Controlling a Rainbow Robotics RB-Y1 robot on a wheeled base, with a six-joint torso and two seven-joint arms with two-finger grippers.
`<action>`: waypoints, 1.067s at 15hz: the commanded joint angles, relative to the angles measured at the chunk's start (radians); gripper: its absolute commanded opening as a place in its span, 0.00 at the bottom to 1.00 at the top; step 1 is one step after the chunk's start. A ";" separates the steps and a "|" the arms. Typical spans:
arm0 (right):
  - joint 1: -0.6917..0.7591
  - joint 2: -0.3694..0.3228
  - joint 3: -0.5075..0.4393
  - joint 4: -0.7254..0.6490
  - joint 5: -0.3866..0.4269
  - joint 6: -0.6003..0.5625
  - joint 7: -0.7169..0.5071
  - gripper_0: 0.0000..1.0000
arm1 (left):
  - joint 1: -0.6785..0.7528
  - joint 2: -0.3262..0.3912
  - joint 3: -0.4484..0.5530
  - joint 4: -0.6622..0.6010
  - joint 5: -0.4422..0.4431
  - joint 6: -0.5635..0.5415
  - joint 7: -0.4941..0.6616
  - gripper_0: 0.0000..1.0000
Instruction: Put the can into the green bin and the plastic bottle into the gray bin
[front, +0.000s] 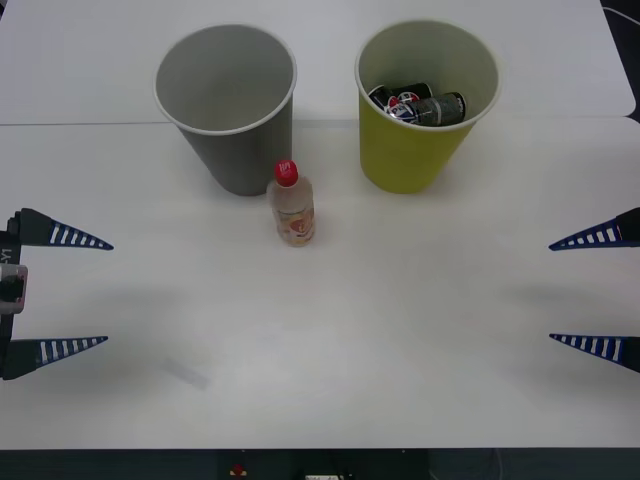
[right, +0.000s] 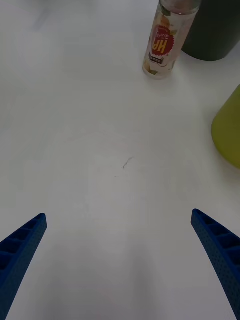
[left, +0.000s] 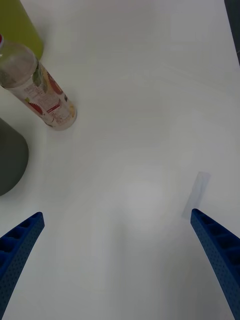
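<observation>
The plastic bottle (front: 292, 205) stands upright on the white tabletop (front: 400, 330), just in front of the gray bin (front: 228, 105) and well ahead of both sets of jaws, roughly midway between them. A dark can (front: 420, 106) lies inside the green bin (front: 420, 150), nearer the right gripper (front: 592, 291). The right gripper and left gripper (front: 70, 292) hover at the tabletop's sides, jaws spread wide, holding nothing.

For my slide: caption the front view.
Can in green bin, bottle standing before gray bin, both grippers open.
</observation>
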 joint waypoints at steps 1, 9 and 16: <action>0.000 0.000 0.000 0.000 0.000 0.000 0.000 1.00 | 0.000 0.000 0.000 0.000 0.000 0.000 0.000 1.00; 0.000 0.000 0.000 0.000 0.000 0.000 0.000 1.00 | 0.085 0.019 -0.001 -0.012 0.074 0.113 0.021 1.00; 0.000 0.000 0.000 0.000 0.000 0.000 0.000 1.00 | 0.080 0.021 -0.187 -0.005 0.192 0.363 0.098 1.00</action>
